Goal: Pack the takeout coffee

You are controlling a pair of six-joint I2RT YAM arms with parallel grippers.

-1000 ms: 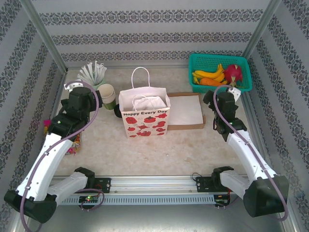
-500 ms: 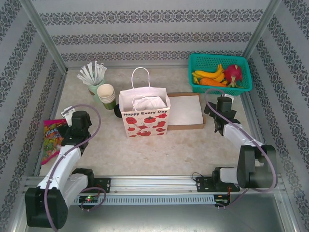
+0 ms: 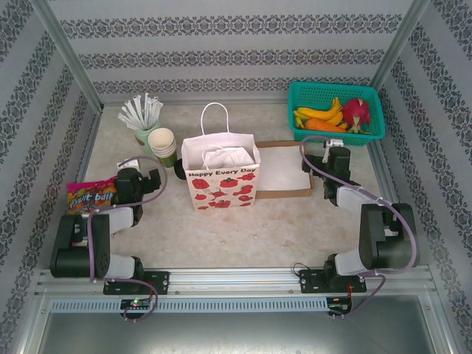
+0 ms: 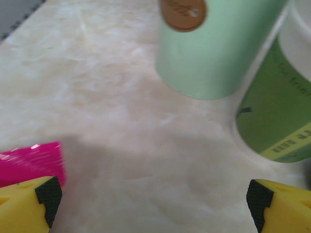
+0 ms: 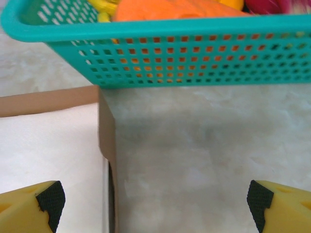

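Between left fingers (image 4: 26, 206) and right fingers (image 5: 282, 206): nothing held.
Both pairs spread wide; small stack of lidless green paper cups stands near left fingers, untouched.

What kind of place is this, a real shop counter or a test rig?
Most likely a lab test cell dressed as a café takeout counter: wallpapered panels in aluminium posts enclose a marble-look table, which carries a printed paper bag, a stack of lidless cups and a cup of wrapped straws.

Paper bag (image 3: 220, 181) mid-table, takeout coffee (image 3: 179, 169) just left, tray (image 3: 284, 193) right, basket (image 3: 317, 92) behind tray
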